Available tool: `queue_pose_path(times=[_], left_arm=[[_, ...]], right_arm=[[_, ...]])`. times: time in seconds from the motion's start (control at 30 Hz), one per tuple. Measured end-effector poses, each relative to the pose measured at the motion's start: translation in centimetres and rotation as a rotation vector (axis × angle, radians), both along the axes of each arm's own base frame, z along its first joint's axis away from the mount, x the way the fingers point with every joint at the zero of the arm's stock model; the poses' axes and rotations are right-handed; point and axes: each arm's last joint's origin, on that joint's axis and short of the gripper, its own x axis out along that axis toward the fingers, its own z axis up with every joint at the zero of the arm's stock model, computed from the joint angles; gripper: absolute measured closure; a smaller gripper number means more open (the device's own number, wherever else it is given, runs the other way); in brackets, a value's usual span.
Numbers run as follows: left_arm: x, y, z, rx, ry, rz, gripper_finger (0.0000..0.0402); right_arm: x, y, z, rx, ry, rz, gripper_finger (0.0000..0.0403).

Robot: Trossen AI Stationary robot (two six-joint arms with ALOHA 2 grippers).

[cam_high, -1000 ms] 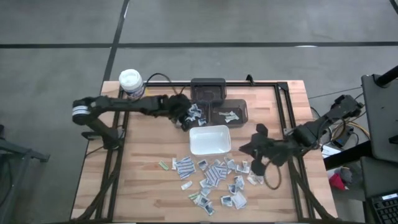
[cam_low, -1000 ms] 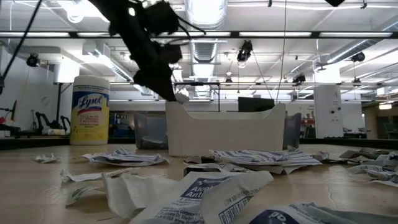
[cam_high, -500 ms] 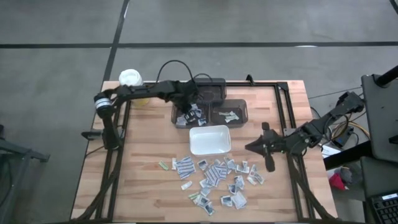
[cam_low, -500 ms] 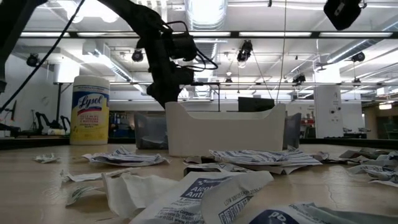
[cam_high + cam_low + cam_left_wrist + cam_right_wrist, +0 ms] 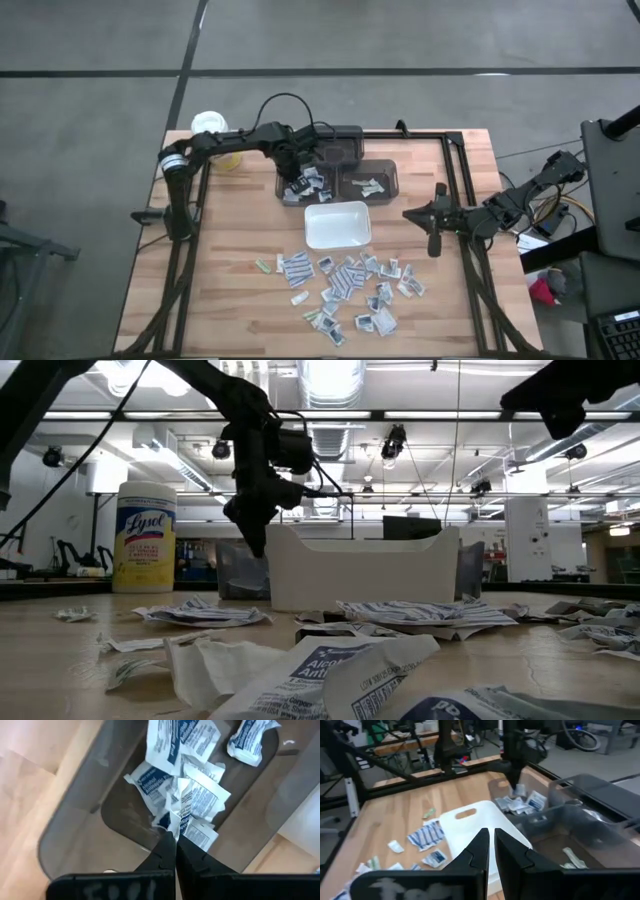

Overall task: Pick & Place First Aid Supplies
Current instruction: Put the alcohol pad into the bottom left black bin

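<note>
Left gripper (image 5: 171, 836) shut, tips pinching a packet (image 5: 192, 827) low inside the grey bin (image 5: 288, 186), near its wall; right gripper (image 5: 432, 220) nearly shut, empty, hovering by the table's (image 5: 230, 290) right edge; loose packets (image 5: 340, 282) below the white tray (image 5: 337, 225).

The left gripper (image 5: 175, 836), its two fingers pressed together, hangs above a pile of white antiseptic packets (image 5: 185, 785) inside a dark transparent bin (image 5: 85, 820) on the wooden table (image 5: 20, 785).
</note>
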Motion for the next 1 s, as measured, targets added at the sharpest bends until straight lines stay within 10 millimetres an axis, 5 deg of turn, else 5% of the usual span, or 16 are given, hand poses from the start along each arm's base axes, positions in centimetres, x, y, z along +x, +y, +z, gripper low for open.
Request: queue_pose_path(times=[0.37, 0.67, 1.0], left_arm=[[0.2, 0.1, 0.0, -0.006, -0.018, 0.052, 0.0397], [0.8, 0.5, 1.0, 0.021, -0.078, 0.084, 0.0319], [1.2, 0.6, 4.7, 0.024, -0.112, 0.132, 0.0297]], right_arm=[[-0.8, -0.9, 0.3, -0.007, -0.038, -0.021, 0.0376], [-0.8, -1.0, 0.4, -0.021, -0.038, -0.018, 0.0376], [-0.8, -1.0, 0.4, -0.117, -0.013, 0.006, 0.0376]])
